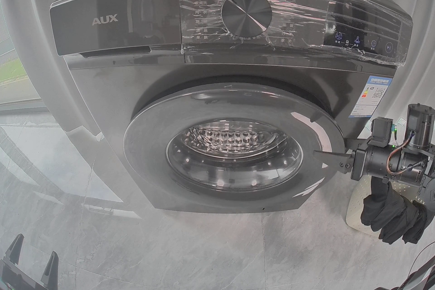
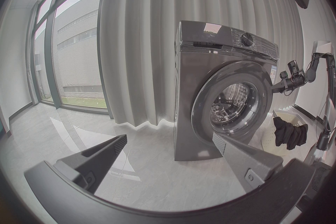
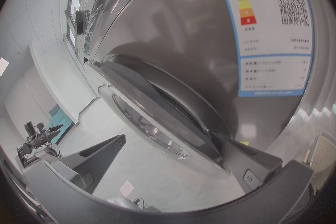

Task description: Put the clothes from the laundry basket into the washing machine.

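Left gripper (image 1: 35, 246): nearest, low, spread wide, empty.
Clothes (image 1: 393, 214): dark, draped over laundry basket (image 1: 355, 209) rim.
Right gripper (image 1: 322, 155): spread wide, astride door (image 1: 149, 137) edge.
Washing machine (image 1: 113, 87): behind.
Risk: slipping off glossy rim through shallow bite.

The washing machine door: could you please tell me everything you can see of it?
The washing machine door is a round, glossy grey ring around a bulging glass window, through which the perforated metal drum shows. It sits on the machine's front, facing forward, shut or barely ajar; I cannot tell which. The open right claw straddles its right edge, one finger in front, one behind; contact is unclear.
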`<state>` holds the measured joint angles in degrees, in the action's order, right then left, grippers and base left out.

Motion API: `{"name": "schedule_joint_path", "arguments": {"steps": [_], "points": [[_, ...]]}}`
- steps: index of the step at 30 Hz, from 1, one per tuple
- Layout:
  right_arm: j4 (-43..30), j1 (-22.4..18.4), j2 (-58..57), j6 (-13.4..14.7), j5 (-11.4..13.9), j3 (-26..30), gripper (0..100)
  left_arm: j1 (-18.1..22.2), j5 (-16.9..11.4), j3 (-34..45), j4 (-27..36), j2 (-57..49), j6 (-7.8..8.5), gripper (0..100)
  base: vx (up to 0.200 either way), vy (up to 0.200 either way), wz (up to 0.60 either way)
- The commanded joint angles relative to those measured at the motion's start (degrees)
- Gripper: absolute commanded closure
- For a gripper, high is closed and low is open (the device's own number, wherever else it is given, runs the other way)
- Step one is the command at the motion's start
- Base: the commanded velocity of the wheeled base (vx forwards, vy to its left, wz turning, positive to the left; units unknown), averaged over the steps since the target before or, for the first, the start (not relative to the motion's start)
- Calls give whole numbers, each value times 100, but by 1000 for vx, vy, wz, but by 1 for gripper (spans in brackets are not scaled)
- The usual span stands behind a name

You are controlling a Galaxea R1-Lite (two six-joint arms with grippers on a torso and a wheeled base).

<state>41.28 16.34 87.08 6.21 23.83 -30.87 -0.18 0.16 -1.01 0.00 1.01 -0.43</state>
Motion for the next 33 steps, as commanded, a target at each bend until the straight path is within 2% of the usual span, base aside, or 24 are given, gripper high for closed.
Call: {"name": "schedule_joint_path", "arguments": {"steps": [1,11,14,19,27,33], "points": [[-14,115,-77,4,16,151,0,1,2,101,0,-84,-1,0,0,0,0],[-50,476,-1246,-32,78,1074,0,1,2,101,0,-84,8,0,0,0,0],[-102,819,-2002,-23,60,1426,0,1,2,101,0,-84,8,0,0,0,0],[-111,845,-2380,-14,43,1452,0,1,2,92,0,-84,-10,0,0,0,0],[-85,792,-2239,-5,-1,1408,0,1,2,101,0,-84,-10,0,-200,0,0],[-23,423,-1518,-5,-10,1021,0,1,2,92,0,-84,8,0,-33,0,0]]}}
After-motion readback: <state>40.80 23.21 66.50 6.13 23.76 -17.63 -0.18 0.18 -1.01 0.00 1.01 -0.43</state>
